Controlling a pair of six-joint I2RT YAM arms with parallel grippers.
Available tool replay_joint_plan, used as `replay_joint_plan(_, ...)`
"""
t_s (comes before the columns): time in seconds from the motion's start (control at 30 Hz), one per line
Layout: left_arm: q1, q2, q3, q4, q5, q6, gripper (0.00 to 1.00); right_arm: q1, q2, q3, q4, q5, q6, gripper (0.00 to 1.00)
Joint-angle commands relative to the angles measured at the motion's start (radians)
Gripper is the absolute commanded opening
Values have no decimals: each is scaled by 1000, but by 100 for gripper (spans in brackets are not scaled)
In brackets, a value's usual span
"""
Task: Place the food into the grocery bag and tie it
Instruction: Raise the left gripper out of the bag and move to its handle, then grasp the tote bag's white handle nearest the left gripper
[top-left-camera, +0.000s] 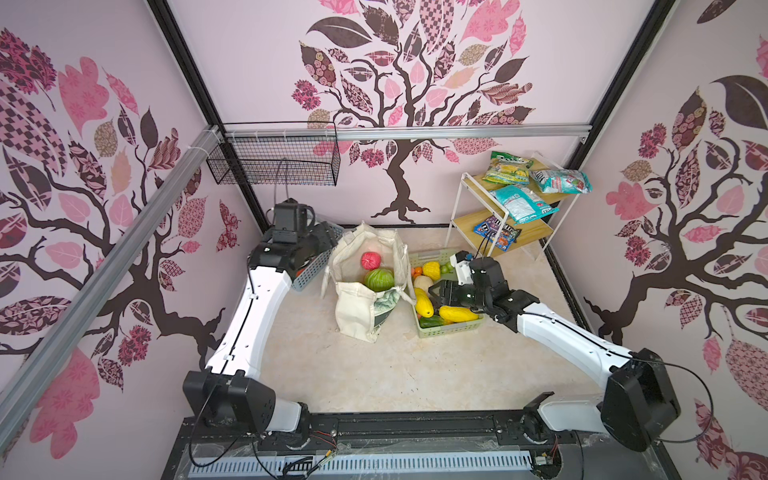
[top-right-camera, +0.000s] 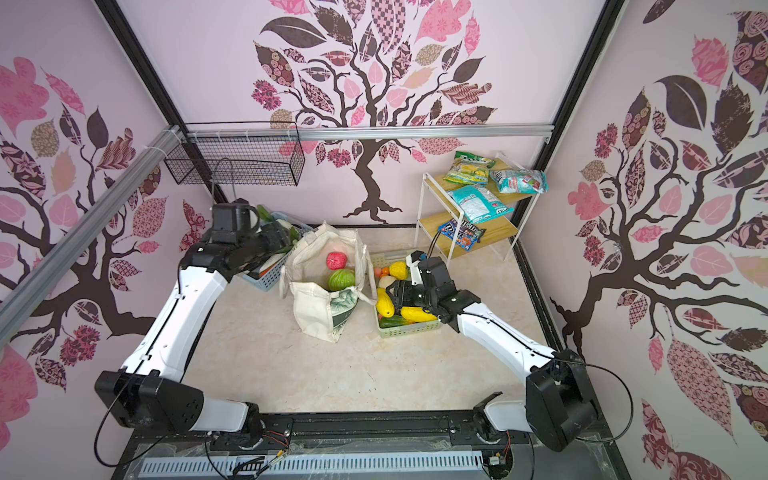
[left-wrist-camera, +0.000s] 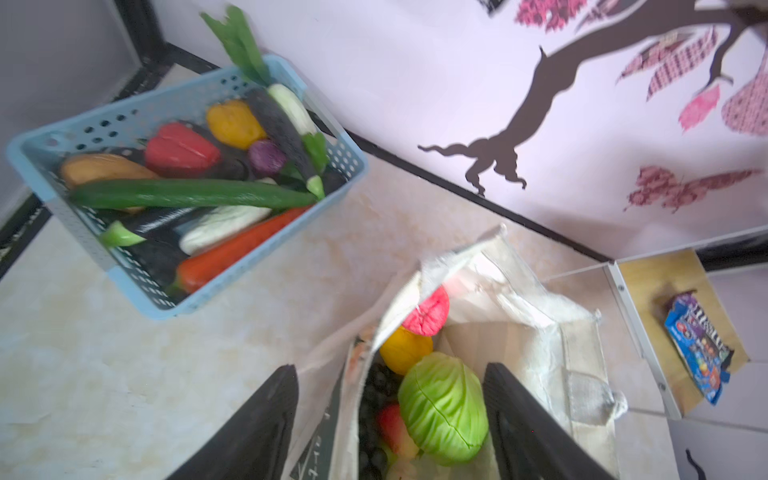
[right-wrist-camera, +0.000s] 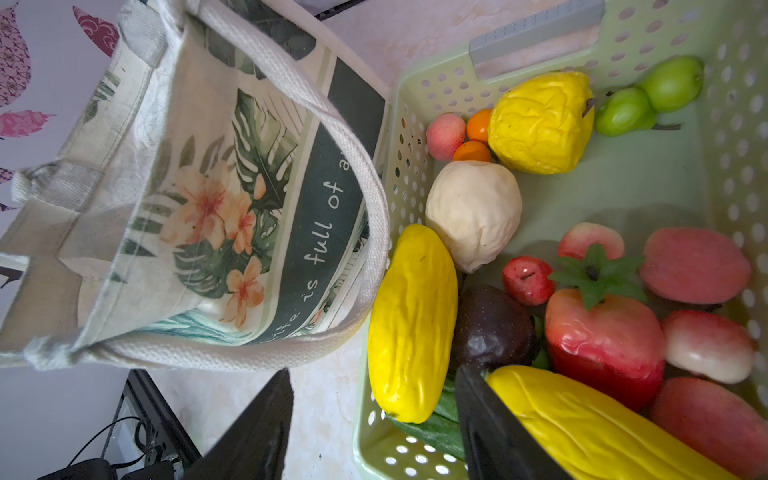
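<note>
Left wrist view: left gripper (left-wrist-camera: 390, 370) spread, empty, straddling bag (left-wrist-camera: 519, 299) rim over cabbage (left-wrist-camera: 442, 407); grapes (left-wrist-camera: 374, 390) show here, hidden in both top views; right gripper (right-wrist-camera: 372, 372) spread, empty, at yellow fruit (right-wrist-camera: 411, 324) in basket (right-wrist-camera: 374, 449).

Soft, even light is filling the booth, casting only faint shadows on the pale desk (top-left-camera: 374, 374). Both top views are stretching wide toward their edges. The left wrist view is smearing with motion blur across the blue basket; the right wrist view is showing crisp detail, its dark fingers (right-wrist-camera: 249, 436) softening
</note>
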Motion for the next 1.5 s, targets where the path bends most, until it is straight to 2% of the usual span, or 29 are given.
replay_joint_plan(0.0,97,-9,-104,25,105,-45,69,5,-14,-1,15,-18,-7,62)
replay_joint_plan(0.13,180,18,-243,110,203,-104,61,5,-9,0,22,-26,-4,60)
replay_joint_plan(0.37,179,85,-372,197,320,-117,60,6,-18,-6,26,-29,-3,60)
replay_joint_plan(0.47,153,100,-416,232,318,-132,59,6,-17,-10,33,-30,2,59)
replay_joint_plan(0.63,100,108,-442,195,246,-112,57,7,-12,-6,40,-42,7,60)
replay_joint_plan(0.93,91,136,-511,212,211,-143,53,6,-14,-8,46,-43,9,60)
replay_joint_plan(1.13,98,146,-550,305,327,-219,52,7,-19,-8,38,-38,7,60)
replay_joint_plan(1.27,125,81,-545,295,328,-239,52,7,-19,-4,33,-37,4,60)
replay_joint_plan(1.47,187,-1,-548,295,397,-168,52,7,-13,14,10,-44,-2,60)
